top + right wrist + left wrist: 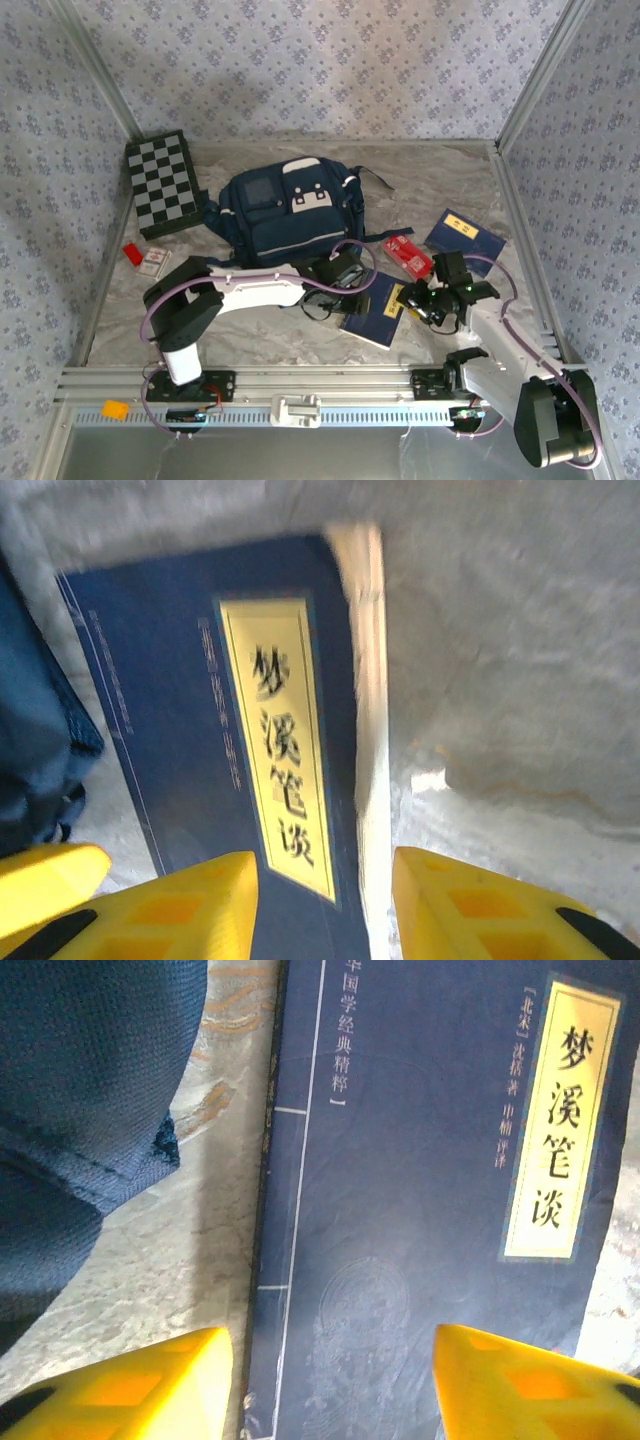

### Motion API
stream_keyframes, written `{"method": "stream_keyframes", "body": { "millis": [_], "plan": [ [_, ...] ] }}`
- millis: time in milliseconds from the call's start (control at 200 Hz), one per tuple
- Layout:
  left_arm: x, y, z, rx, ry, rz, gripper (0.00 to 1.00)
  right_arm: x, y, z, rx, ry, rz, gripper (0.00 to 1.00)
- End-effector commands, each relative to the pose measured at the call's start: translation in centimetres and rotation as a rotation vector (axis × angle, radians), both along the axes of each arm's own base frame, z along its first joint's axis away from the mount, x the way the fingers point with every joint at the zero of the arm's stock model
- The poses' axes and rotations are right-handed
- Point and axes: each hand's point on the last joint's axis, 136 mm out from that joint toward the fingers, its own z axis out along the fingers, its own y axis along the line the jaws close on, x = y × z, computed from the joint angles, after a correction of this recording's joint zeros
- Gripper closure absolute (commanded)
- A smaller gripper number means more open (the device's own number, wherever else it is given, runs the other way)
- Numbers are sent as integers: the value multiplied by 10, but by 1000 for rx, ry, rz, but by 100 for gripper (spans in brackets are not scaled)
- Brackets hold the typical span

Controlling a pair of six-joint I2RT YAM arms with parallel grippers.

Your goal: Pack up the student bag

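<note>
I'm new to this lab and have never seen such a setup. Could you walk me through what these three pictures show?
These are two robot arms bolted at the near edge of a table. The wide picture looks down from above and behind them. The other two come from a camera on each wrist, so the yellow fingers at the bottom belong to that arm's own hand. On the table lie a navy backpack, a checkerboard, a red box, a far book and a near book, both dark blue. The left hand and the right hand hover open over the near book, whose yellow title label shows in both close-ups. Neither looks closed on anything.
</note>
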Motion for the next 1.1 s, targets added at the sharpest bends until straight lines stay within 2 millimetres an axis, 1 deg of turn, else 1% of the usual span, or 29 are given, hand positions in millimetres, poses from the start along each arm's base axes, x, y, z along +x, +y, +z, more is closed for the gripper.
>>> {"method": "stream_keyframes", "body": {
  "millis": [0, 105, 195, 220, 260, 405, 515, 680, 810, 895, 1005, 1094],
  "plan": [
    [-6, -2, -2, -24, 32, 4, 47, -21, 0, -11, -46, 65, 16, 57],
    [-7, -1, -9, 2, 45, -5, 46, -27, -1, -18, -67, 83, 14, 55],
    [-10, -6, -15, -18, 75, -20, 46, -29, 4, -21, -59, 87, 20, 53],
    [-11, -7, -17, -19, 81, -22, 46, -25, 8, -20, -49, 69, 25, 53],
    [-13, -8, -20, -19, 92, -26, 46, -23, 11, -20, -48, 67, 33, 52],
    [-13, -11, -22, -23, 99, -26, 45, -23, 20, -22, -38, 73, 67, 51],
    [-14, -7, -28, -5, 109, -17, 45, -18, 24, -14, -23, 44, 81, 50],
    [-14, -5, -27, -4, 102, -13, 45, -10, 33, 6, 31, -24, 109, 48],
    [-14, -3, -31, 6, 111, -6, 45, -11, 33, 11, 47, -18, 126, 48],
    [-14, -2, -29, 4, 104, -2, 45, -9, 38, 19, 85, -42, 141, 48],
    [-14, -1, -31, 5, 108, -3, 45, -8, 42, 28, 124, -71, 158, 52],
    [-15, -2, -30, 2, 108, -5, 45, -10, 43, 29, 150, -66, 157, 56]
  ]
}}
